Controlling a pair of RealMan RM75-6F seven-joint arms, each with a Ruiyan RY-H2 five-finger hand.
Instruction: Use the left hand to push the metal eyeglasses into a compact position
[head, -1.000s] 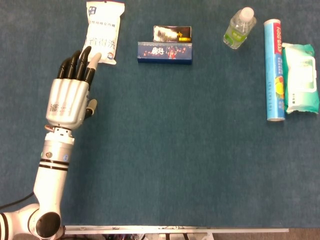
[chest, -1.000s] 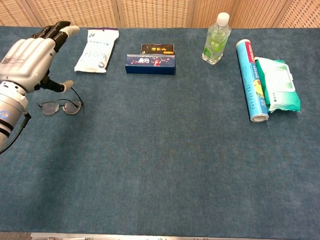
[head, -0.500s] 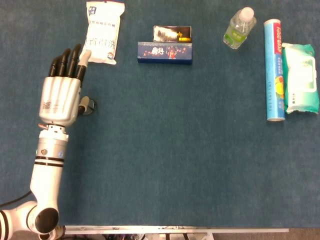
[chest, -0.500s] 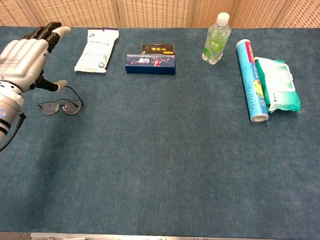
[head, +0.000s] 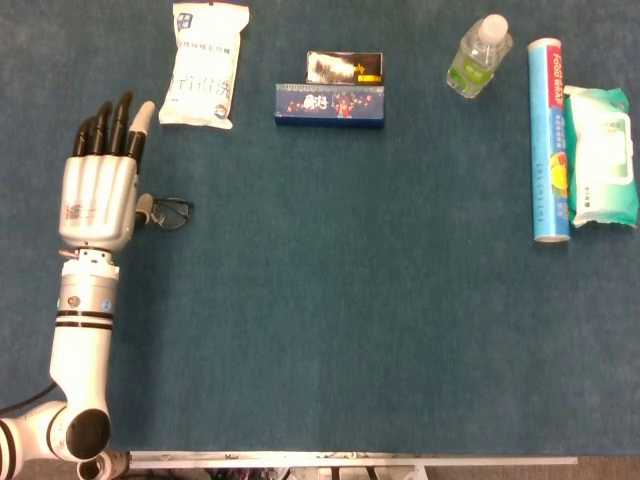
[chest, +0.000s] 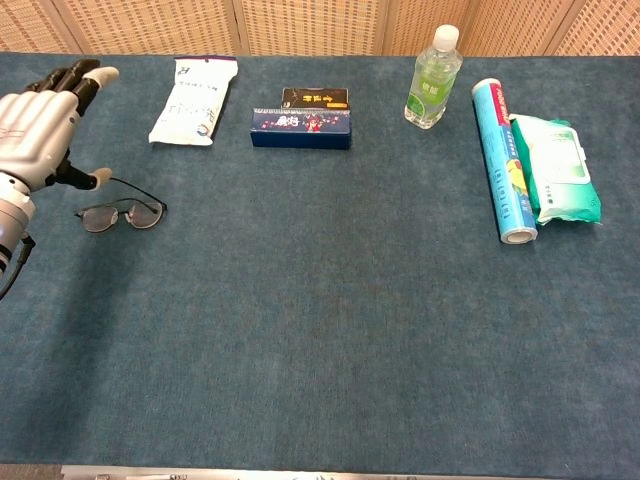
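The metal eyeglasses lie on the blue table at the left, lenses toward the front, one temple arm sticking out behind. In the head view only their right lens shows past my hand. My left hand hovers over their left end, palm down, fingers stretched out together and holding nothing. In the chest view the left hand is above and left of the glasses, thumb tip just behind the frame. The right hand is out of sight.
A white pouch lies just beyond the left hand's fingertips. Farther right along the back are a blue box with a black box behind it, a bottle, a blue roll and a wipes pack.
The left hand has drifted left and slightly back toward the table's edge, uncovering more of the eyeglasses. The glasses' temple arm has swung left with the thumb.
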